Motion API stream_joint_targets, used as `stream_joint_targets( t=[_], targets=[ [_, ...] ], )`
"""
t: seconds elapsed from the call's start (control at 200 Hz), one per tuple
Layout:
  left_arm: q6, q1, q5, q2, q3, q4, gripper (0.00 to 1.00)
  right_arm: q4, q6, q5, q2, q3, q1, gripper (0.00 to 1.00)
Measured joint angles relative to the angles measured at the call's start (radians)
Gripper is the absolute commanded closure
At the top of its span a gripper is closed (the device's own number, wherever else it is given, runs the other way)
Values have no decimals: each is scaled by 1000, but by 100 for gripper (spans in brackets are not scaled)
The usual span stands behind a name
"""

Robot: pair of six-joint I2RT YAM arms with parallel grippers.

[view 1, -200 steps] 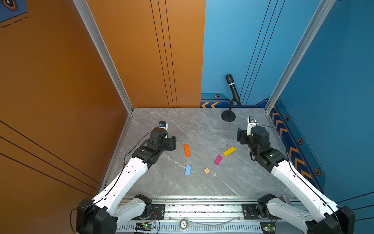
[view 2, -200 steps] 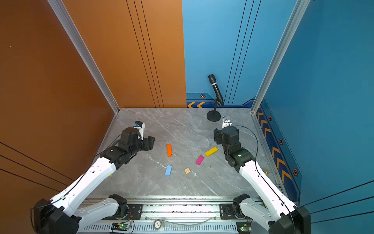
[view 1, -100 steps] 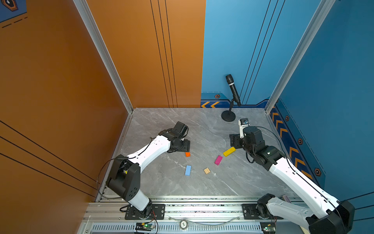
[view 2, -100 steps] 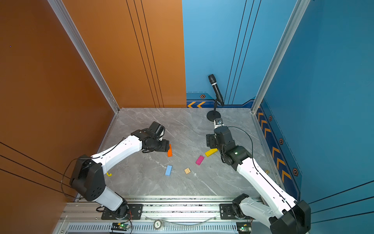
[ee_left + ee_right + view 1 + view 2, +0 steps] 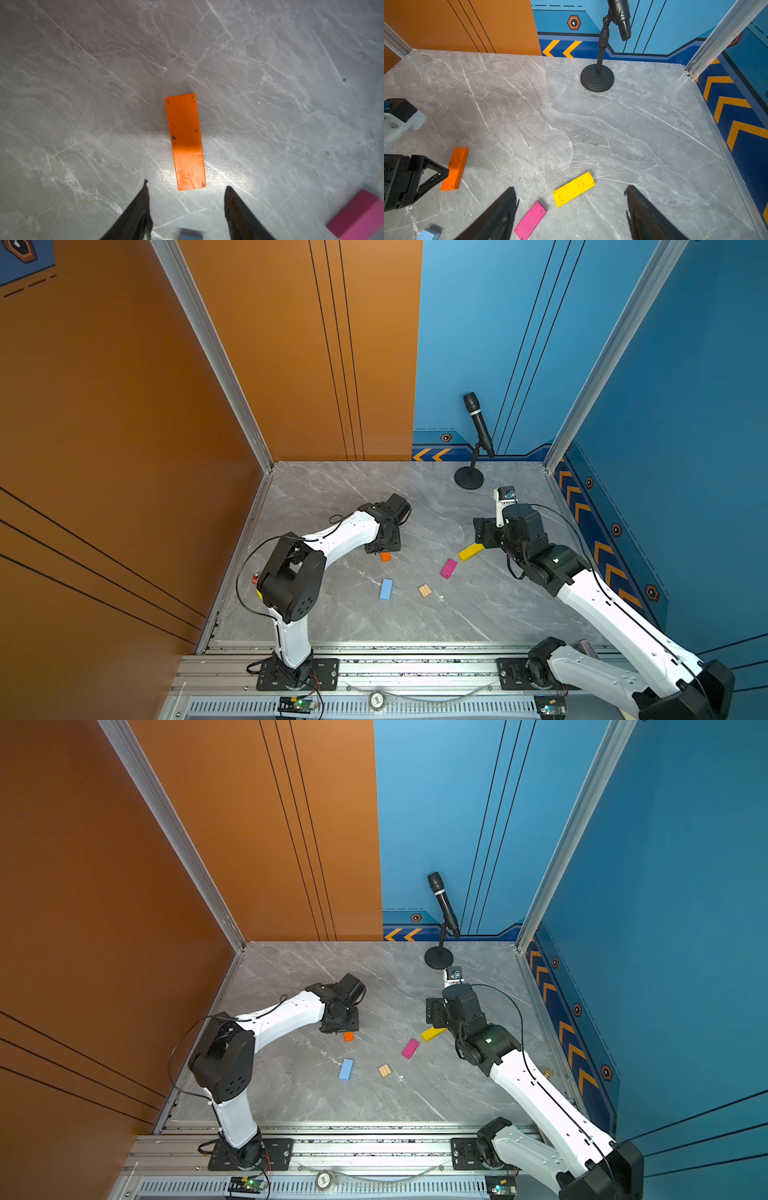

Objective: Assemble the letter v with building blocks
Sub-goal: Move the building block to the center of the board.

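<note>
Blocks point(image 5: 424, 590) lie flat on the grey table point(image 5: 332, 497), all five apart from one another, in a loose V that opens toward the back wall. At its point sits the wood block point(image 5: 385, 1070). On my left side the blue block point(image 5: 386, 588) lies near it, with the orange block point(image 5: 185, 141) farther back. On my right side come the pink block point(image 5: 448, 568) and, beyond it, the yellow block point(image 5: 471, 551). Gaps show between every pair.

My left claw point(image 5: 186, 184) is down low over the orange block; in both top views it hides all but the end nearest the blue block. Its jaws are spread and pinch nothing. In my left wrist view the tips stand either side of that end, with bare table between each tip and the block. In my right wrist view one finger point(image 5: 440, 172) overlaps the block's long edge, and I cannot tell whether it touches.

My right claw point(image 5: 571, 187) hangs above the table, jaws spread wide and empty. In its wrist view the yellow block lies between the tips and just ahead of them, with the pink block beside one finger. In both top views the claw stands just behind the yellow block.

A mic point(image 5: 469, 479) on a round stand is at the back of the table, well apart from the blocks.
</note>
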Motion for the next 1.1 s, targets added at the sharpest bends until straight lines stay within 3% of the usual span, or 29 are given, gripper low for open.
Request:
stream_joint_targets(
  t=[0.385, 1.101],
  targets=[
    [-93, 23, -43, 95, 44, -4, 43, 10, 26, 5, -32, -34, -16, 17],
    [-146, 29, -44, 157, 85, -4, 45, 19, 56, 5, -51, -72, -34, 17]
  ],
)
